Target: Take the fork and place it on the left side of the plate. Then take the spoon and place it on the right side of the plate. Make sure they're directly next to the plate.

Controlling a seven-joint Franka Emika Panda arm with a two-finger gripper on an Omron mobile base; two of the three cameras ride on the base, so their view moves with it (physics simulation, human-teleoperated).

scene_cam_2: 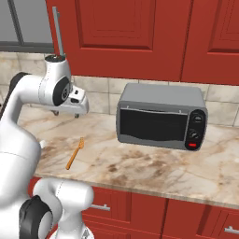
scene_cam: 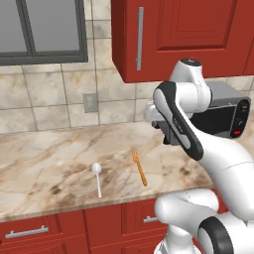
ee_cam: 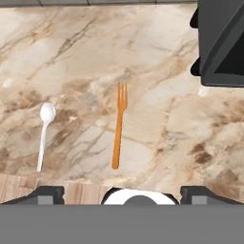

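- the orange fork (ee_cam: 117,126) lies flat on the marble worktop (scene_cam: 44,158), tines toward the tiled back wall, handle toward the front edge; nothing holds it.
- the white spoon (ee_cam: 44,134) lies flat well to the fork's left in the hand view, parallel to it, bowl toward the wall as well. the two are apart, with bare stone between them.
- both utensils sit near the front edge and crosswise to it, so a straight reach down from above should find either one easily, as i judge it.
- the end effector (ee_cam: 122,193) hangs high over the worktop, looking straight down with the fork almost centred below it. its two dark fingertips (ee_cam: 47,194) stand far apart at the bottom corners of the hand view, with nothing between them.
- that wide stance over the fork suggests the fork pick-up is the step in hand, and the task has hardly begun.
- no plate can be made out on the stretch of worktop seen here, so i cannot place it.
- a grey toaster oven (scene_cam_2: 161,115) with dark door and knobs stands on the worktop to the right of the fork, toward the wall.
- red cabinets (scene_cam_2: 126,35) hang above, red drawers (scene_cam: 30,232) run below, beige tiles with a wall socket (scene_cam: 90,102) behind, and a window (scene_cam: 42,30) up left.
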